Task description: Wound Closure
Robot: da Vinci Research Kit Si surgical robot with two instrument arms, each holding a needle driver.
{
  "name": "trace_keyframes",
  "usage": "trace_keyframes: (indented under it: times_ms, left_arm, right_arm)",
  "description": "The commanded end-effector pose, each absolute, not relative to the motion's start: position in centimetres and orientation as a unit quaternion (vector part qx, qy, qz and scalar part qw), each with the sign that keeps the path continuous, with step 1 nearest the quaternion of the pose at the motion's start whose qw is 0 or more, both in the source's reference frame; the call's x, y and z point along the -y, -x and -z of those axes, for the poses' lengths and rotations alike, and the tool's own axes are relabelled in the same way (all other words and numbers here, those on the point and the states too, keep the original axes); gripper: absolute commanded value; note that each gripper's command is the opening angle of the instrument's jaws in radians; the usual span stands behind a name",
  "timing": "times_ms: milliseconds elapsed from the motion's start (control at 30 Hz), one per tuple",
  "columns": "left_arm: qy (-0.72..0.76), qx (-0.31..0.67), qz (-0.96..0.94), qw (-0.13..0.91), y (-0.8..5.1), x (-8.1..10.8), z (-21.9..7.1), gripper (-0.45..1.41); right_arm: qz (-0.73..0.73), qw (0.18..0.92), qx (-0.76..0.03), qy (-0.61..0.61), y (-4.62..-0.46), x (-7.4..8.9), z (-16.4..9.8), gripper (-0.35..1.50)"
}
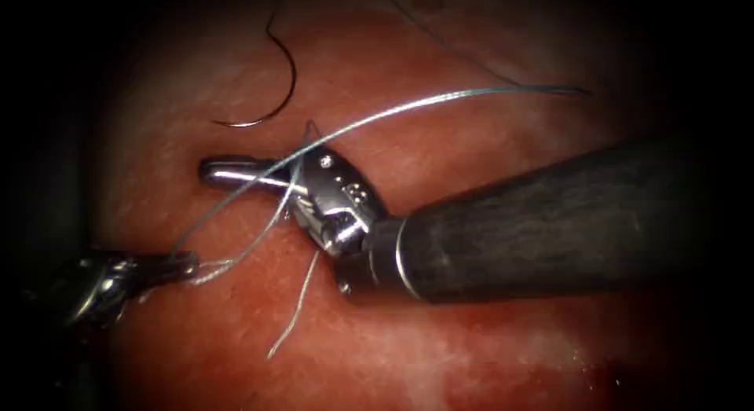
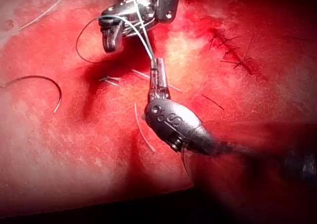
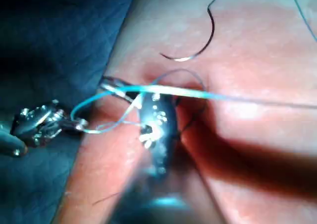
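Note:
The curved needle (image 1: 279, 81) lies loose on the tissue (image 1: 471, 356), held by neither tool and not in the tissue; I also see the needle (image 2: 47, 85) (image 3: 200, 43) in both wrist views. My right tool (image 1: 236, 172) comes in from the right and its jaws point left, shut, with pale thread (image 1: 408, 108) looped over them. My left tool (image 1: 184, 263), low on the left, is shut on that thread; its jaws (image 2: 157, 68) pinch the strand. The right tool (image 3: 111, 86) and the left tool (image 3: 74, 124) lie close together.
A stitched part of the cut (image 2: 233, 50) lies beyond the left tool. A loose pale thread end (image 1: 294, 317) trails over the tissue below the right tool. A blue drape (image 3: 49, 45) borders the tissue's edge. Red fluid (image 2: 124, 75) stains the surface.

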State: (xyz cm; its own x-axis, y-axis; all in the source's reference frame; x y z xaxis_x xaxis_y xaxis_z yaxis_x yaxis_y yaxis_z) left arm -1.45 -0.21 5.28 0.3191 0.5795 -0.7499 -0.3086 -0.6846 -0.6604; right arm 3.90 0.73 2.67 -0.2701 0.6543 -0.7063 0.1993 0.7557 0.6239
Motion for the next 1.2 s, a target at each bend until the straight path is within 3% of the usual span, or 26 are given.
trace_keyframes:
  times_ms: [33,233,400,567,767,1200]
  left_arm:
    - [0.712,0.092,-0.578,0.389,1.45,0.32,-5.37,-0.45]
    - [0.708,0.090,-0.576,0.398,1.53,0.18,-5.62,-0.45]
    - [0.703,0.094,-0.584,0.394,1.67,0.12,-5.82,-0.45]
    - [0.701,0.099,-0.588,0.390,1.79,0.08,-5.98,-0.45]
    - [0.697,0.101,-0.593,0.390,1.79,-0.03,-6.05,-0.45]
    - [0.692,0.101,-0.599,0.391,1.82,-0.32,-6.24,-0.45]
  right_arm:
    - [-0.198,0.543,-0.765,-0.285,-3.87,-0.54,-2.70,-0.35]
    - [-0.151,0.573,-0.743,-0.312,-3.71,-0.49,-2.67,-0.32]
    - [-0.123,0.587,-0.727,-0.335,-3.64,-0.47,-2.65,0.09]
    - [-0.072,0.615,-0.715,-0.323,-3.64,-0.48,-2.66,0.22]
    - [-0.008,0.645,-0.692,-0.324,-3.69,-0.49,-2.66,0.64]
    - [0.091,0.678,-0.637,-0.356,-3.78,-0.31,-2.78,0.57]
